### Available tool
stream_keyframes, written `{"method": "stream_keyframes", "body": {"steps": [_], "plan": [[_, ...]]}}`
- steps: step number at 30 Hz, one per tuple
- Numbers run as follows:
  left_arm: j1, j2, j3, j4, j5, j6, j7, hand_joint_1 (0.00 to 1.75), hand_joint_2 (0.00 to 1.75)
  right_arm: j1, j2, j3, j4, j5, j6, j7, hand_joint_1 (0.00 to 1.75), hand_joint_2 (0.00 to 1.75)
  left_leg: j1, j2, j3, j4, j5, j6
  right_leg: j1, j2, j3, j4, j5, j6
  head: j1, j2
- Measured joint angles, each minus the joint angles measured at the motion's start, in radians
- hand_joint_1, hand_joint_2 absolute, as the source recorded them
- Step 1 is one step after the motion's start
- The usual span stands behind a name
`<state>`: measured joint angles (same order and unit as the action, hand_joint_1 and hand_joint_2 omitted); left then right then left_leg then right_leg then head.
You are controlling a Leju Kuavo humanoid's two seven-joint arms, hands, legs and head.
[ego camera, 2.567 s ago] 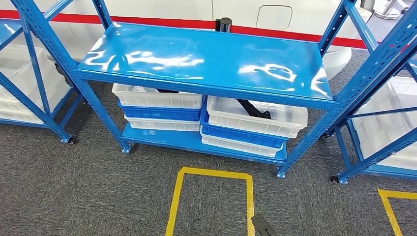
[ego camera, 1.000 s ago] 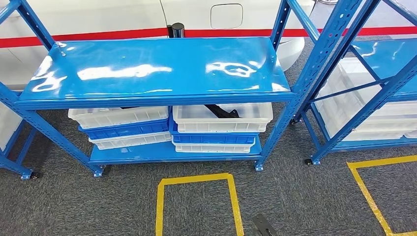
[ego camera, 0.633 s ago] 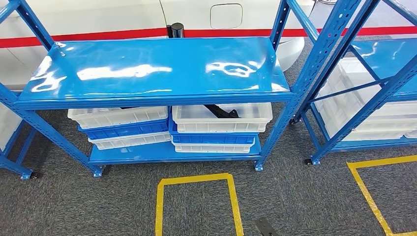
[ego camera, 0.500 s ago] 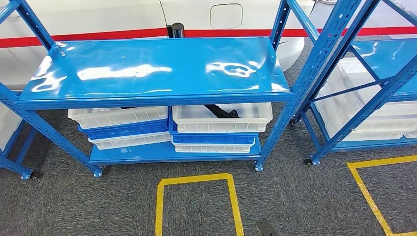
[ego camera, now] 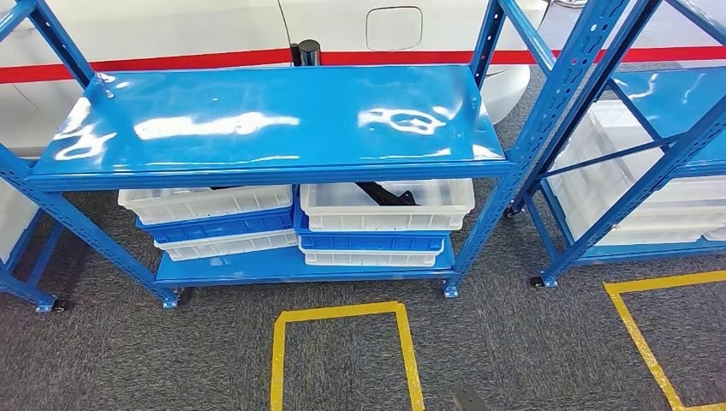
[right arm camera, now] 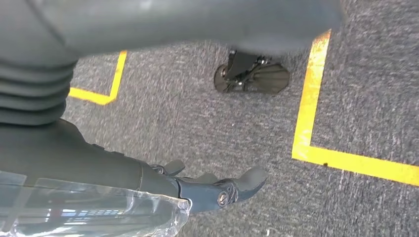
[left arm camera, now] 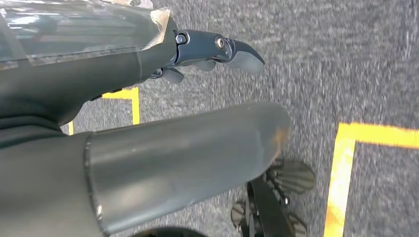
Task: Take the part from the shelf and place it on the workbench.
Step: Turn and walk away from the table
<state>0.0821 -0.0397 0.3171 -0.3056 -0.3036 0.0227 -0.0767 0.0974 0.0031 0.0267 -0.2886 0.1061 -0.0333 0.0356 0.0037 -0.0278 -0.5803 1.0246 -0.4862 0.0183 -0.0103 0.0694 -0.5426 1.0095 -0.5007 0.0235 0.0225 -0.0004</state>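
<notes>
A black elongated part [ego camera: 383, 194] lies in the upper white bin [ego camera: 385, 212] on the right of the blue shelf's [ego camera: 257, 120] lower level. Another dark part [ego camera: 229, 186] peeks out of the left white bin [ego camera: 205, 204] under the top board. My left hand [left arm camera: 207, 49] hangs at my side above grey carpet, its fingers loosely extended and holding nothing. My right hand [right arm camera: 207, 185] hangs the same way, fingers apart and empty. Both hands are far from the shelf.
White and blue bins are stacked two-wide on the lower shelf. A yellow taped square [ego camera: 342, 310] marks the carpet in front of the shelf. A second blue rack [ego camera: 651, 171] with white bins stands to the right. A white body with a red stripe [ego camera: 171, 60] runs behind.
The whole view swung between the oldest frame and one second ago, squaring the shelf in front of me. Since then the scene holds nearly still.
</notes>
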Motion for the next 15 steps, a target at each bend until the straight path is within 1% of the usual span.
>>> {"method": "stream_keyframes", "body": {"steps": [3, 8, 11, 15], "plan": [[0.018, 0.008, -0.083, -0.018, 0.092, -0.005, 0.022, 0.00, 0.00, 0.016, 0.000, -0.001, -0.020, -0.032, 0.009, -0.009, 0.00, 0.00, 0.000, 0.000, 0.000, 0.000, 0.000, 0.000, 0.000, 0.000, 0.000, 0.000, 0.000, 0.000, 0.000, 0.000], [0.042, 0.019, -0.189, -0.042, 0.226, -0.015, 0.053, 0.00, 0.00, 0.037, -0.001, -0.002, -0.045, -0.078, 0.023, -0.023, 0.00, 0.00, 0.000, 0.000, 0.000, 0.000, 0.000, 0.000, 0.000, 0.000, 0.000, 0.000, 0.000, 0.000, 0.000, 0.000], [0.049, 0.023, -0.230, -0.050, 0.284, -0.016, 0.067, 0.00, 0.00, 0.044, -0.001, -0.003, -0.056, -0.097, 0.027, -0.028, 0.00, 0.00, 0.000, 0.000, 0.000, 0.000, 0.000, 0.000, 0.000, 0.000, -0.001, 0.000, -0.001, 0.000, 0.000, 0.000], [0.056, 0.027, -0.261, -0.060, 0.302, -0.017, 0.072, 0.00, 0.00, 0.048, -0.002, -0.003, -0.063, -0.105, 0.032, -0.032, 0.00, 0.00, 0.000, 0.000, 0.001, 0.000, 0.000, 0.000, 0.000, 0.000, -0.002, 0.000, -0.001, 0.001, 0.000, 0.000]]}}
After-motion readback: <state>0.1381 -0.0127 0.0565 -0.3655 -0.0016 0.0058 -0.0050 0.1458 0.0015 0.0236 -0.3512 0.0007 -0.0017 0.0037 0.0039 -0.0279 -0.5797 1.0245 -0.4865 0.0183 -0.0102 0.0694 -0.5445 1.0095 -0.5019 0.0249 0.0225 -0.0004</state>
